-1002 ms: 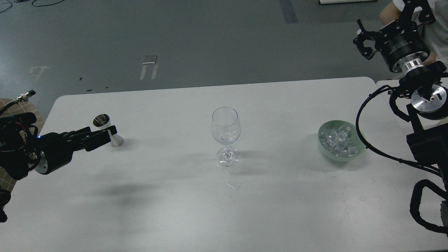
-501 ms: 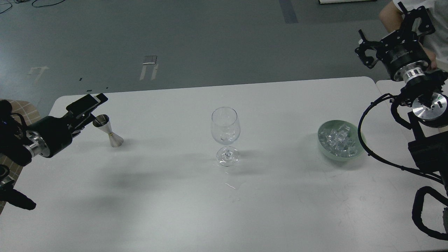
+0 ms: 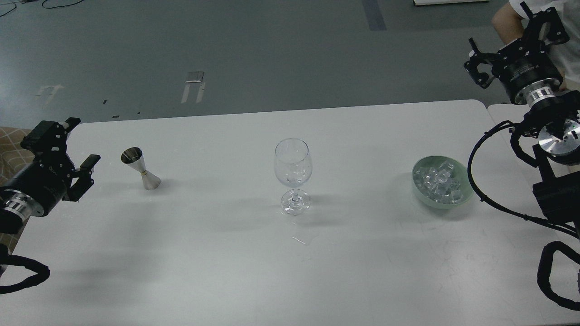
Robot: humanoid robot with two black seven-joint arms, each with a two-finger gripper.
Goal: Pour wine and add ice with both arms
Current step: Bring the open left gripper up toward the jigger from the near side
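Observation:
A clear wine glass (image 3: pixel 293 174) stands upright at the middle of the white table (image 3: pixel 226 262). A small steel jigger (image 3: pixel 140 168) stands at the left. A heap of clear ice cubes (image 3: pixel 438 181) fills a pale green bowl (image 3: pixel 419 192) at the right. My left gripper (image 3: pixel 84 141) is open and empty, a little left of the jigger and apart from it. My right gripper (image 3: pixel 475 63) is open and empty, raised beyond the table's far right corner, well behind the bowl.
A person (image 3: pixel 505 18) stands at the far right behind my right arm. A second table edge (image 3: pixel 498 111) adjoins the right side. A looped black cable (image 3: pixel 476 181) hangs close to the bowl's right side. A small wet smear (image 3: pixel 299 240) lies in front of the glass.
My left gripper has drawn back to the left, away from the jigger, and stands open. My right gripper has shifted slightly right. The jigger, glass and bowl have not moved.

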